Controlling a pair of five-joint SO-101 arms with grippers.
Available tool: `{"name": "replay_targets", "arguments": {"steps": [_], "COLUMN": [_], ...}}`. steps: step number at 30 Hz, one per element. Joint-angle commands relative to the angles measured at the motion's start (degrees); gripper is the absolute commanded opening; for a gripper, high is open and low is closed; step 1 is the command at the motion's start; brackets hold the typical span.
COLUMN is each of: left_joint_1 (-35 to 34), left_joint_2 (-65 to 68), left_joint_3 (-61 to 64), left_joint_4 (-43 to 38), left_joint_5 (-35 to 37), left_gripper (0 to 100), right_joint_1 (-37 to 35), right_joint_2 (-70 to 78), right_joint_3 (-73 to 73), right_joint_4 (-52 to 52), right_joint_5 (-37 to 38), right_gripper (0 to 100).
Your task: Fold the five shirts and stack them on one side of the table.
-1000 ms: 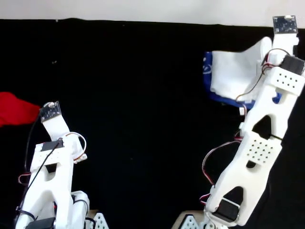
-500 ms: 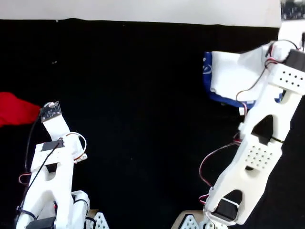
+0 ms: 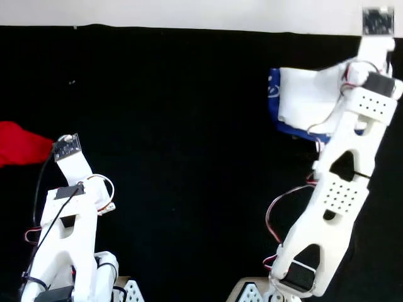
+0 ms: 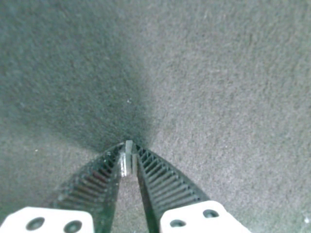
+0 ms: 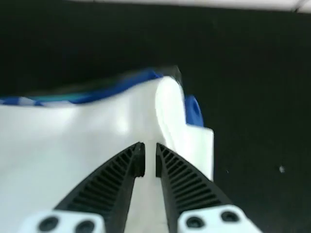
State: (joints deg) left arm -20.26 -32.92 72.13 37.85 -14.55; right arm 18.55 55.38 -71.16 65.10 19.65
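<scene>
- Black cloth covers the table [image 3: 176,126], which ends at a pale wall [image 3: 189,12] on its far side.
- On the far right, the white shirt [image 3: 305,97] lies on the blue shirt [image 3: 273,94], and the right arm [image 3: 343,189] reaches over both.
- Over the past second that arm's wrist pushes out toward the far edge and then comes back a little. Meanwhile the flap of white cloth that stood up beside it settles lower and flatter.
- The right gripper [image 5: 146,162] hangs just over the white cloth with its fingers drawn together to a thin slit. Whether any cloth is nipped between them cannot be told.
- This looks like a fold being laid over or smoothed on the top shirt of the pile.
- The left arm [image 3: 66,220] has not stirred. The left gripper [image 4: 127,162] is clenched on nothing above bare cloth.
- The red shirt [image 3: 19,143] stays bunched at the left edge, well apart from the pile, so much of the task is probably left.
</scene>
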Motion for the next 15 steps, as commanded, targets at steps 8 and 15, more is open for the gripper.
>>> {"name": "replay_targets", "arguments": {"steps": [8, 15], "left_joint_1": [-0.31, -0.31], "left_joint_2": [0.13, 0.13], "left_joint_3": [0.13, 0.13], "left_joint_4": [-1.41, -1.41], "left_joint_5": [-0.09, -0.09], "left_gripper": [1, 1], "right_joint_1": [4.18, 1.71], "right_joint_2": [2.51, -9.89], "right_joint_3": [-2.95, -2.95], "right_joint_4": [-5.76, 0.75], "right_joint_5": [0.26, -2.20], "right_gripper": [4.6, 6.0]}}
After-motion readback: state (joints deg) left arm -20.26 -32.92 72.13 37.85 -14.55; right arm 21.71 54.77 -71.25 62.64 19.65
